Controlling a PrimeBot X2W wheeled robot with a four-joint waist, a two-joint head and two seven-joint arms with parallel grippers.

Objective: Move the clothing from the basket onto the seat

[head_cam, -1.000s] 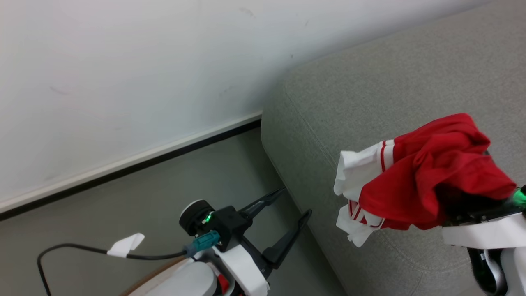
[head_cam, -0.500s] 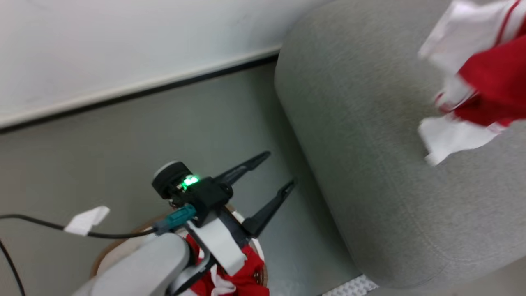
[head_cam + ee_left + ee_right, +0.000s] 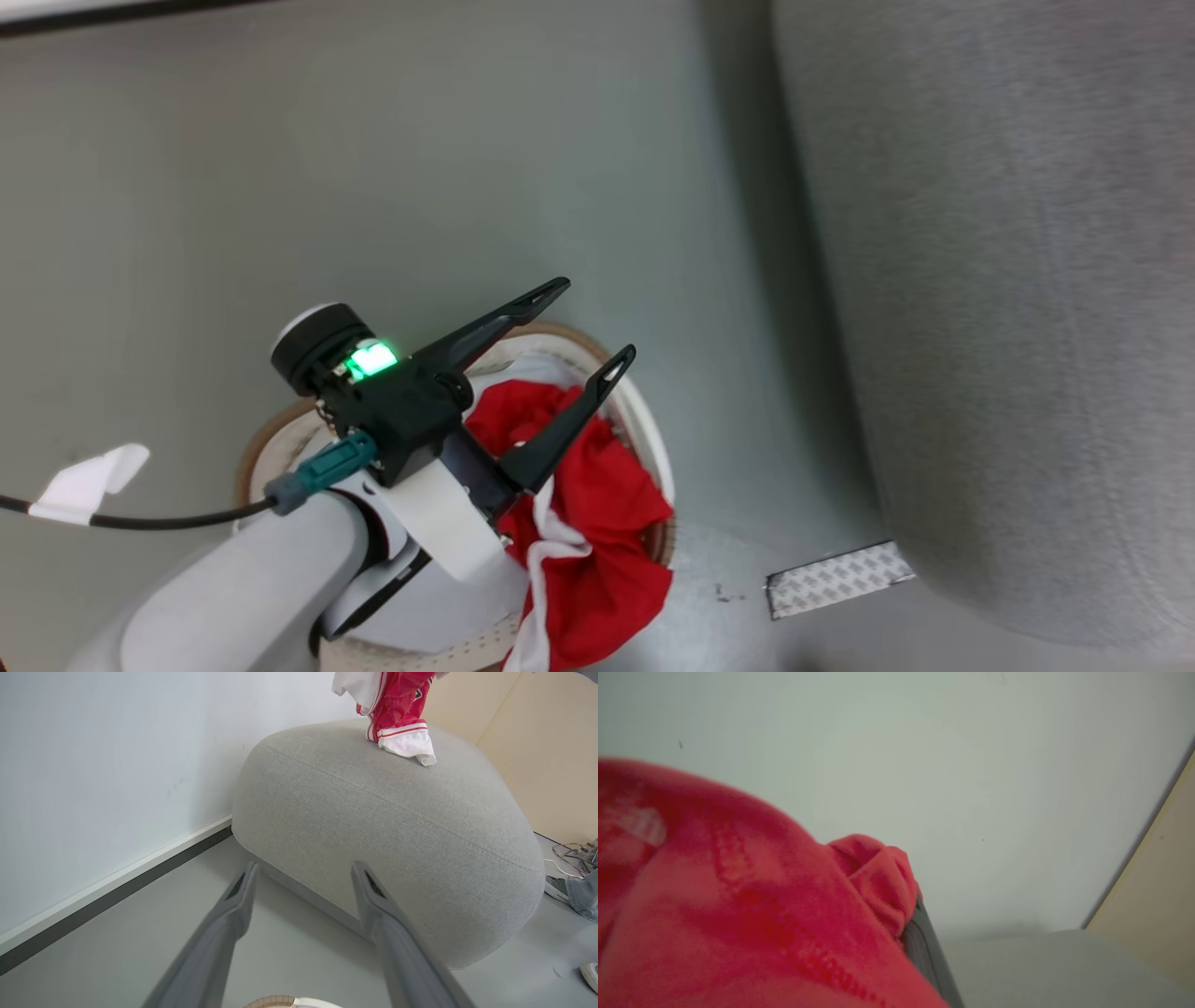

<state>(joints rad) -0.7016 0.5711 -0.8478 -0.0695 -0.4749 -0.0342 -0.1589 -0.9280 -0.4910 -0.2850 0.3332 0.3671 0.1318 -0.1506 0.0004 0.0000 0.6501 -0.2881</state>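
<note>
Left gripper [image 3: 594, 317], jaws apart, poised over basket [image 3: 648, 431] for remaining clothing [image 3: 607, 495]. One red garment [image 3: 397, 714] hangs touching the seat [image 3: 387, 835]. Right gripper [image 3: 882, 924] smothered in cloth, its jaws closed on it.

Clothing [image 3: 607, 485] is bright red with white panels and thin stripe trim; the basket [image 3: 647, 431] cream, perforated, brown-rimmed; the seat [image 3: 1008, 327] on the right woven grey; the left gripper [image 3: 594, 317] black; the floor [image 3: 280, 187] pale grey

Head camera looks down, left wrist camera sideways; both share the seat [image 3: 1008, 280].
</note>
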